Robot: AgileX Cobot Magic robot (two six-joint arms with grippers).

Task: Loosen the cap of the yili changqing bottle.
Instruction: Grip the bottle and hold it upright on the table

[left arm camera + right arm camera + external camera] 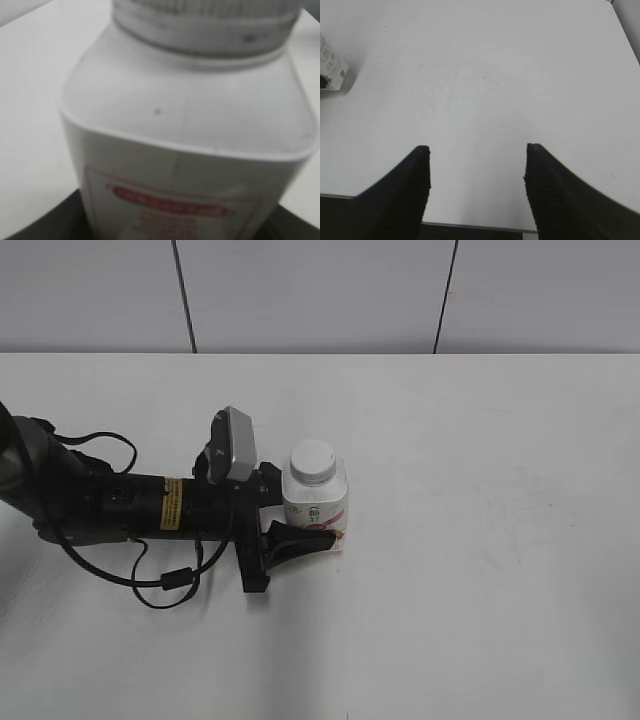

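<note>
The left tool [300, 525] lies low along the worktop [480, 570], reaching in from the left edge of the exterior view. Only its near finger [292, 541] shows clearly there, pressed against the front lower side of the yili changqing bottle [315, 502]; the far finger is hidden behind the bottle and the wrist camera housing. The bottle sits between the fingers, and the tool appears clamped on its body. In the left wrist view the bottle [185, 145] fills almost the whole picture, blurred by closeness. The fingers there are only dark slivers at the bottom corners, and the cap [205, 20] is cut off by the top edge, with just its ribbed lower rim showing.

The bottle stands upright left of the worktop's centre, with the white cap [313, 461] seated on its neck. Its label is white with pink-red print; a red banner of writing crosses it in the left wrist view, too blurred to read.

The right tool [476, 185] is out of the exterior view. Its own camera shows two dark ribbed fingers [405, 195] standing well apart over bare worktop, holding nothing. A corner of the bottle [330, 67] shows at the left edge, mostly cut off, with small unreadable print.
</note>
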